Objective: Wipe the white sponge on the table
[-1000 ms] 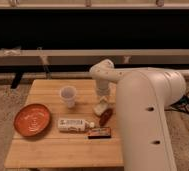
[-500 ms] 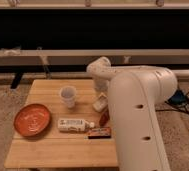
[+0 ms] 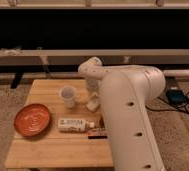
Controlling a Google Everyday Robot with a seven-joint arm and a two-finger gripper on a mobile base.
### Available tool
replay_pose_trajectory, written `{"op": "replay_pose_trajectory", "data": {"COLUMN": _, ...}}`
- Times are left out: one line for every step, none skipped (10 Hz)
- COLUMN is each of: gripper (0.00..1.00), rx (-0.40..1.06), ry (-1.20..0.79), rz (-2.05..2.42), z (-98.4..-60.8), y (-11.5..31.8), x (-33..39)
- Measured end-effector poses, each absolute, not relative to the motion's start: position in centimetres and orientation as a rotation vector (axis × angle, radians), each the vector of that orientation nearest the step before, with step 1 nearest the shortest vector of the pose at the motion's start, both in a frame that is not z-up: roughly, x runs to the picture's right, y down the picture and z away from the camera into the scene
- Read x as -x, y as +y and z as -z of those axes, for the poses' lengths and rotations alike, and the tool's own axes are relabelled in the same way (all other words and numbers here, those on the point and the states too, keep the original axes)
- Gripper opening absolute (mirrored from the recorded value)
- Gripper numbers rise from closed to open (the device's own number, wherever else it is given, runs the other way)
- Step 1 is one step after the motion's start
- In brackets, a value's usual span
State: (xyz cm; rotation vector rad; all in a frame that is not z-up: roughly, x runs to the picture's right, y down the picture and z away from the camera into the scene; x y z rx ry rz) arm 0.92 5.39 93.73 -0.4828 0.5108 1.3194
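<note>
Camera view: I see tool (image 3: 92, 96) low over white sponge (image 3: 92, 105) on tabletop (image 3: 48, 145) beside cup (image 3: 68, 96), moving left; finger state I cannot tell.

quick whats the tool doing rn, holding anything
tool: down at the white sponge on the table, right of the white cup; grip cannot be told.

arm (image 3: 130, 115) hides table's (image 3: 43, 145) right side; gripper (image 3: 92, 96) over sponge (image 3: 92, 105), mostly blocked; bar (image 3: 97, 133) label unreadable
</note>
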Motion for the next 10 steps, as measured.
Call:
{"op": "replay_pose_trajectory", "data": {"gripper": 0.80, "rx": 0.489, "ry": 0.500, "rz": -1.320, "z": -93.3, "y": 5.6, "x": -1.0}}
{"op": "replay_pose_trajectory", "data": {"gripper": 0.80, "rx": 0.493, "ry": 0.493, "rz": -1.328, "z": -93.0, "y": 5.8, "x": -1.4}}
{"op": "replay_pose_trajectory", "data": {"gripper": 0.80, "rx": 0.492, "ry": 0.485, "rz": -1.351, "z": -92.4, "y": 5.9, "x": -2.7}}
{"op": "replay_pose_trajectory", "data": {"gripper": 0.80, "rx": 0.494, "ry": 0.468, "rz": -1.374, "z": -91.9, "y": 5.8, "x": -3.5}}
{"op": "replay_pose_trajectory", "data": {"gripper": 0.80, "rx": 0.502, "ry": 0.452, "rz": -1.394, "z": -91.5, "y": 5.7, "x": -4.0}}
{"op": "replay_pose_trajectory", "data": {"gripper": 0.80, "rx": 0.523, "ry": 0.419, "rz": -1.420, "z": -91.0, "y": 5.6, "x": -4.8}}
{"op": "replay_pose_trajectory", "data": {"gripper": 0.80, "rx": 0.535, "ry": 0.391, "rz": -1.440, "z": -90.6, "y": 5.5, "x": -5.7}}
{"op": "replay_pose_trajectory", "data": {"gripper": 0.80, "rx": 0.536, "ry": 0.382, "rz": -1.446, "z": -90.5, "y": 5.5, "x": -6.1}}
{"op": "replay_pose_trajectory", "data": {"gripper": 0.80, "rx": 0.541, "ry": 0.376, "rz": -1.446, "z": -90.4, "y": 5.5, "x": -5.8}}
{"op": "replay_pose_trajectory", "data": {"gripper": 0.80, "rx": 0.544, "ry": 0.373, "rz": -1.442, "z": -90.4, "y": 5.5, "x": -5.5}}
